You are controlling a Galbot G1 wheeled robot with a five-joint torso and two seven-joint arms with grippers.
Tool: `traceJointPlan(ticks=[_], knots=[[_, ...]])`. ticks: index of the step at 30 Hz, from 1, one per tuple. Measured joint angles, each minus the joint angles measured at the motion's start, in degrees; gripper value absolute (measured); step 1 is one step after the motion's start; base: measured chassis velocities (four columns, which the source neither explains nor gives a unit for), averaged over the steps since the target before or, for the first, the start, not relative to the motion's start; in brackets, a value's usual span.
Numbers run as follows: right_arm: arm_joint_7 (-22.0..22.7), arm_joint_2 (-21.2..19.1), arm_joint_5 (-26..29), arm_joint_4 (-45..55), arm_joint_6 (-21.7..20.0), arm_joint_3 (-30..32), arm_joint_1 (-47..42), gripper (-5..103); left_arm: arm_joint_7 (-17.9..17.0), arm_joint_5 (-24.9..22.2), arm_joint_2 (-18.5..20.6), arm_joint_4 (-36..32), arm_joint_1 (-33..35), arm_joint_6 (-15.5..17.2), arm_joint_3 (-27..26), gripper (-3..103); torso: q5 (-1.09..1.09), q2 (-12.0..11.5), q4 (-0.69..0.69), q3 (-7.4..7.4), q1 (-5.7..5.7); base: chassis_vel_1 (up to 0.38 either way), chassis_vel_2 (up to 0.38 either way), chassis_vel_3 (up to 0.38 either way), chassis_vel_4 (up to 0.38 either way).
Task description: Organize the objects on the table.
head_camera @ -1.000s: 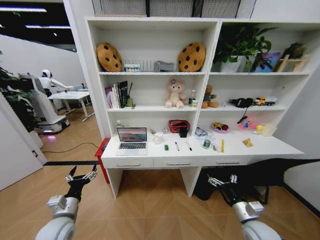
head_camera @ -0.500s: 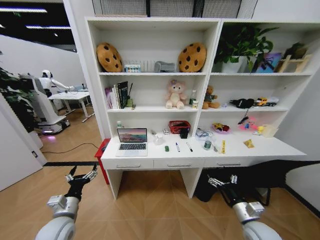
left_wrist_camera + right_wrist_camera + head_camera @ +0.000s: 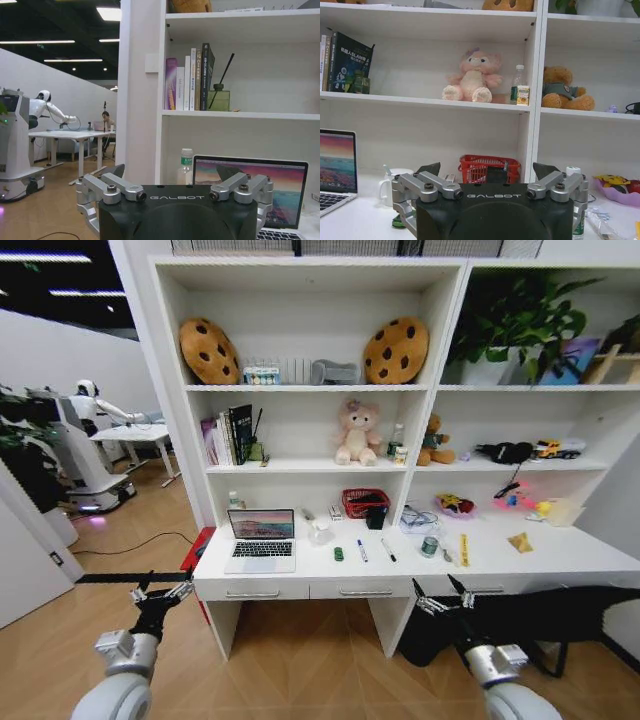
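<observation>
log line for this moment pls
phase: at desk, nothing grasped | left gripper: open, raised before desk | right gripper: open, raised before desk | laptop: open on table

Desk top [image 3: 300,570] is reachable from the front edge; both grippers — left [image 3: 160,592], right [image 3: 443,596], fingers spread — are held above and in front of it, apart from everything. The open laptop [image 3: 262,539] blocks the left part with its upright screen. Right of it lie a green toy car [image 3: 338,554] and two markers [image 3: 362,551], with bare gaps between. The rear is crowded — white mug [image 3: 320,531], red basket [image 3: 365,503]. The shelf overhead [image 3: 305,468] limits clearance above the back.
</observation>
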Motion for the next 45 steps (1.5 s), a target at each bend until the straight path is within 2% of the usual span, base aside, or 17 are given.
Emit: traceJointPlan(ticks=[7, 14, 17, 19, 22, 23, 25, 26, 29, 31, 34, 37, 38, 41, 43, 45], knots=[[0.02, -0.08, 0.03, -0.02, 0.02, -0.01, 0.04, 100, 0.02, 0.14, -0.06, 0.00, 0.00, 0.00, 0.08, 100, 0.05, 0.00, 0.00, 0.00, 0.00, -0.171, 0.175, 0.174, -0.181], [0.03, 0.23, -0.25, -0.18, 0.08, -0.06, -0.10, 100, 0.17, 0.26, -0.20, 0.15, -0.09, 0.00, 0.30, 100, 0.00, 0.00, -0.01, 0.00, 0.00, -0.207, 0.199, 0.196, -0.200], [0.02, 0.31, -0.36, -0.25, 0.11, -0.13, -0.13, 100, 0.23, 0.29, -0.23, 0.15, -0.08, 0.00, 0.34, 100, 0.06, 0.00, 0.01, 0.00, 0.01, -0.198, 0.218, 0.223, -0.212], [0.02, 0.31, -0.37, -0.26, 0.11, -0.13, -0.11, 100, 0.24, 0.30, -0.18, 0.20, -0.09, 0.01, 0.37, 100, -0.01, 0.01, 0.00, 0.00, 0.00, -0.198, 0.201, 0.192, -0.202], [0.02, 0.28, -0.37, -0.27, 0.11, -0.14, -0.06, 100, 0.24, 0.30, -0.11, 0.20, -0.11, 0.02, 0.45, 100, 0.05, 0.01, -0.01, 0.00, 0.00, -0.196, 0.179, 0.194, -0.203], [0.02, 0.27, -0.36, -0.35, 0.11, -0.13, -0.03, 100, 0.25, 0.30, -0.12, 0.25, -0.12, 0.03, 0.59, 100, -0.02, 0.01, -0.01, 0.00, 0.00, -0.205, 0.184, 0.203, -0.201], [0.03, 0.27, -0.36, -0.41, 0.12, -0.13, -0.02, 100, 0.26, 0.31, -0.17, 0.27, -0.12, 0.03, 0.66, 100, -0.01, 0.01, -0.01, 0.00, -0.01, -0.205, 0.190, 0.207, -0.201], [0.04, 0.27, -0.36, -0.48, 0.12, -0.13, -0.03, 100, 0.26, 0.36, -0.28, 0.27, -0.12, 0.03, 0.76, 100, 0.07, 0.00, 0.01, 0.00, 0.00, -0.187, 0.190, 0.203, -0.188], [0.04, 0.28, -0.36, -0.48, 0.13, -0.13, -0.11, 100, 0.29, 0.39, -0.40, 0.32, -0.12, 0.04, 0.84, 100, -0.01, 0.00, 0.00, 0.00, 0.00, -0.199, 0.208, 0.211, -0.186], [0.04, 0.29, -0.36, -0.48, 0.15, -0.13, -0.15, 100, 0.30, 0.46, -0.43, 0.41, -0.17, 0.04, 0.86, 100, 0.05, 0.01, -0.01, 0.00, -0.01, -0.217, 0.202, 0.189, -0.225], [0.06, 0.29, -0.37, -0.47, 0.15, -0.12, -0.14, 100, 0.31, 0.46, -0.42, 0.42, -0.23, 0.06, 0.87, 100, -0.03, 0.01, -0.01, 0.00, -0.01, -0.206, 0.192, 0.198, -0.210], [0.37, 0.44, -0.60, -0.40, 0.15, -0.18, -0.17, 100, 0.26, 0.48, -0.34, 0.43, -0.27, 0.11, 0.84, 100, 0.04, 0.00, 0.00, 0.00, 0.00, -0.199, 0.224, 0.215, -0.216], [0.57, 0.59, -0.61, -0.27, 0.16, -0.30, -0.25, 100, 0.27, 0.52, -0.25, 0.43, -0.27, 0.11, 0.83, 100, -0.03, 0.01, 0.01, 0.00, 0.00, -0.217, 0.237, 0.215, -0.204], [0.73, 0.97, -0.60, -0.11, 0.28, -0.54, -0.46, 100, 0.51, 0.85, 0.17, 0.26, -0.21, 0.17, 0.82, 103, 0.04, 0.00, 0.00, 0.00, 0.01, -0.209, 0.192, 0.200, -0.201], [0.76, 1.43, -0.93, -0.05, 0.50, -0.78, -0.86, 100, 0.93, 1.18, 1.28, 0.05, 0.06, 0.50, 1.04, 94, 0.00, -0.03, -0.01, 0.02, 0.08, -0.138, 0.122, 0.130, -0.126], [0.76, 1.51, -1.03, -0.04, 0.54, -0.80, -0.93, 100, 1.01, 1.23, 1.58, 0.01, 0.13, 0.59, 1.08, 94, 0.00, -0.03, 0.00, 0.02, 0.08, -0.111, 0.107, 0.089, -0.071]])
